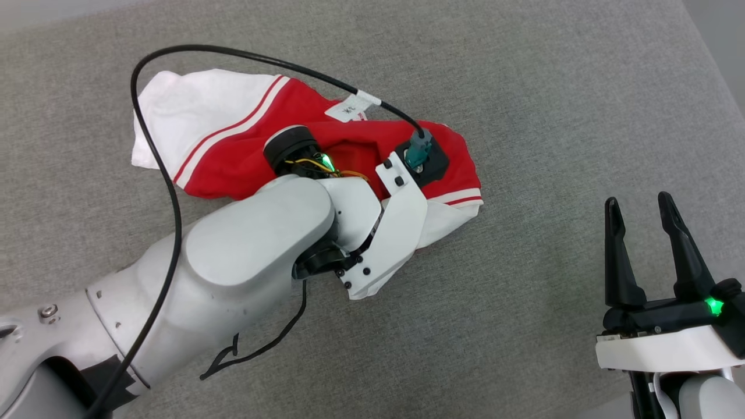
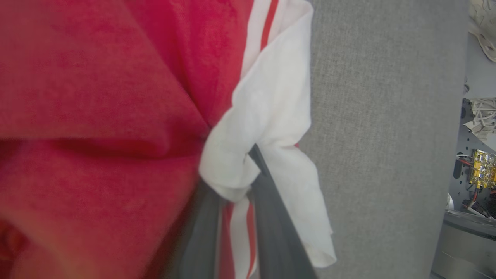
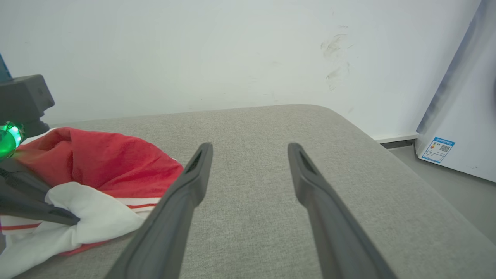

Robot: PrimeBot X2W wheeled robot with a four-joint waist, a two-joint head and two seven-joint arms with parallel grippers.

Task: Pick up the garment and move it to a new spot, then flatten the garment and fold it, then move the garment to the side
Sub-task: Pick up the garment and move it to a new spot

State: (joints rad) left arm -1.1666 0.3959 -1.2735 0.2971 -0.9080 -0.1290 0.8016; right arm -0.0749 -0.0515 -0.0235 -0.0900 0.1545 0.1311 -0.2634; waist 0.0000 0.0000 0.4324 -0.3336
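Red garment [image 1: 233, 160] with white sleeves and red-striped white trim, grey flecked cushion [image 1: 524, 87], black-fingered right claw [image 1: 637, 201]

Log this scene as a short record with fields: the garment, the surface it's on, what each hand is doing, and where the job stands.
garment: red jersey T-shirt with white sleeves, crumpled in a heap
surface: grey fabric-covered surface, with the T-shirt lying on it
left hand: shut on a fold of white sleeve beside the red stripe trim
right hand: open, empty, off to the right, apart from the T-shirt
stage: garment gripped, not yet flattened or folded
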